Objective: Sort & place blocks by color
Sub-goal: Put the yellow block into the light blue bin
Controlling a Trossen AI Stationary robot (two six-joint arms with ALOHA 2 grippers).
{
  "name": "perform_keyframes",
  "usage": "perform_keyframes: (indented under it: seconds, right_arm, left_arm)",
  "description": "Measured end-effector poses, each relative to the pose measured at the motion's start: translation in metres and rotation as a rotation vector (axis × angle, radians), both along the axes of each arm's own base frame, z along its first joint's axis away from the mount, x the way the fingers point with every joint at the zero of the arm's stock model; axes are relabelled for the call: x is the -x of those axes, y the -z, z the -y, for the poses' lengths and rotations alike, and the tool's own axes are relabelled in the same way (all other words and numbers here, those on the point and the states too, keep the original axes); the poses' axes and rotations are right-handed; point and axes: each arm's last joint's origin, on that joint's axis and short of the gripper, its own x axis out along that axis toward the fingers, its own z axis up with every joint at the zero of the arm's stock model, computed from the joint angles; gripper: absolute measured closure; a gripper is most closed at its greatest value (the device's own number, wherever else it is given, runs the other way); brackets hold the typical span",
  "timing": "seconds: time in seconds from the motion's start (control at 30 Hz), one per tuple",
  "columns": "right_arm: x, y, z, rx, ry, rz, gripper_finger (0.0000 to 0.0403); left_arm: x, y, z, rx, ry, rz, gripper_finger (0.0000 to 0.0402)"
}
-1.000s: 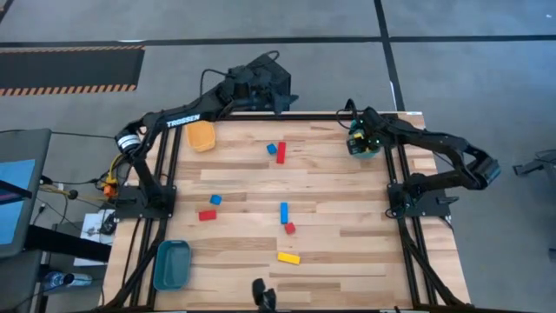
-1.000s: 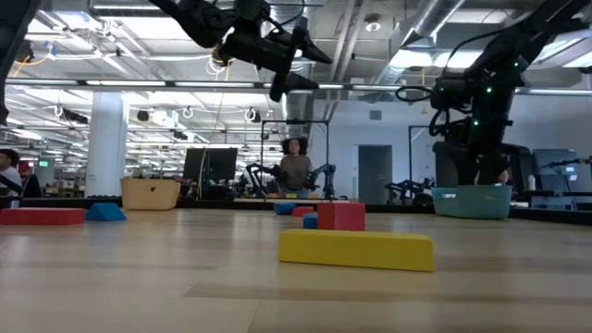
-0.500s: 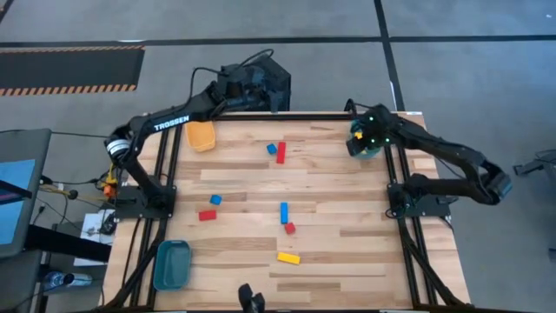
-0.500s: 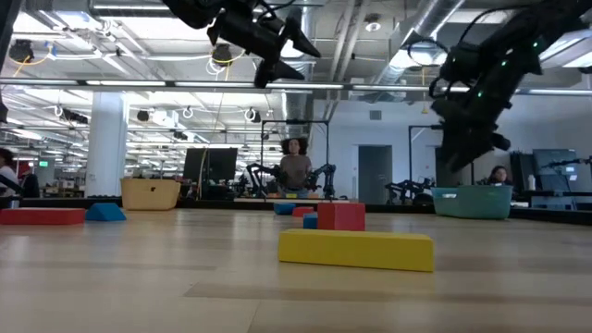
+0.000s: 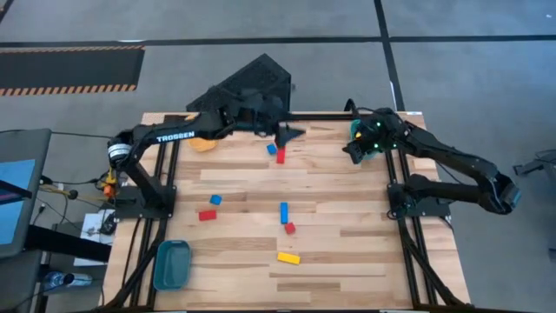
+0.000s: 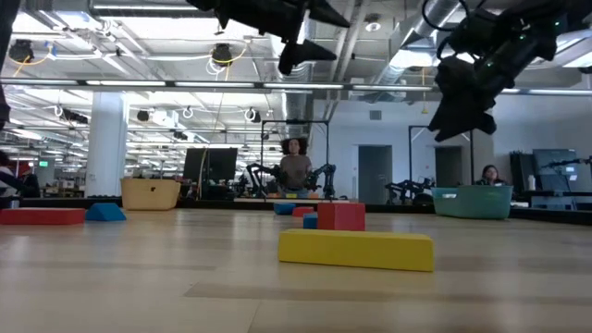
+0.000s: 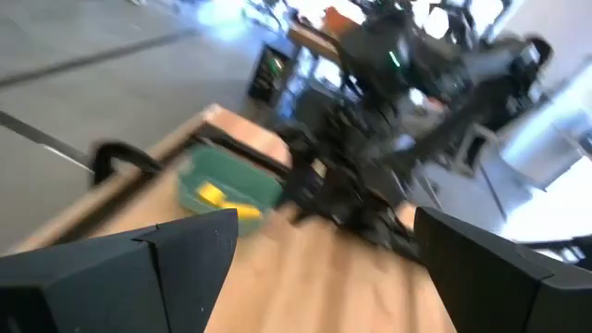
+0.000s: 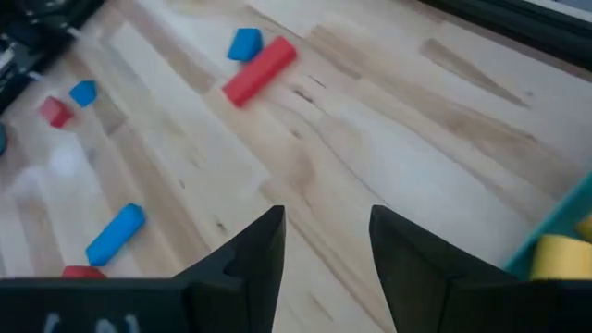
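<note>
Hovering my right gripper (image 5: 347, 149) empty, fingers apart, beside green bin (image 8: 564, 227) | bin: yellow block (image 8: 561, 255) | left gripper (image 5: 291, 133) open above red bar (image 5: 281, 153)

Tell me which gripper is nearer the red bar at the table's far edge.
Left. The left gripper hovers beside the red bar, just beyond its far end; the right gripper hangs farther off toward the green bin.

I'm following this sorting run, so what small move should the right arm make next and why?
Probably move the right gripper on toward the red bar and blue cube lying together near the table's far edge. Its jaws stand empty and apart, it has just left the green bin, and those blocks sit nearest.
</note>
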Motion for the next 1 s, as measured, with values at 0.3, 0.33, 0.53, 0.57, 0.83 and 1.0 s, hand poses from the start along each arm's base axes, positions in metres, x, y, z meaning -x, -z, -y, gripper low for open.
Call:
perform_keyframes:
  seconds: [0.3,0.33,0.53,0.57,0.83,1.0]
  right_arm:
    - [-0.010,0.001,-0.014,0.010,-0.107,-0.017,0.0222]
    - [-0.011,0.001,-0.015,0.030,-0.121,-0.020,0.0224]
    - [-0.013,-0.002,-0.021,0.007,-0.072,0.002,0.0242]
    - [-0.013,-0.003,-0.023,0.002,-0.075,0.002,0.0245]
    - [-0.017,-0.015,-0.045,-0.046,-0.018,0.116,0.0271]
    - [-0.022,-0.039,-0.072,-0.009,0.034,0.342,0.0292]
  left_arm:
    - [-0.021,0.028,0.091,-0.025,0.124,-0.217,0.0086]
    - [-0.023,0.035,0.100,-0.021,0.122,-0.255,0.0086]
    - [-0.030,0.068,0.135,0.077,0.131,-0.434,0.0086]
    - [-0.032,0.070,0.139,0.073,0.154,-0.434,0.0086]
    - [-0.037,0.074,0.144,0.093,0.256,-0.405,0.0086]
    - [-0.034,0.074,0.165,0.141,0.347,-0.429,0.0086]
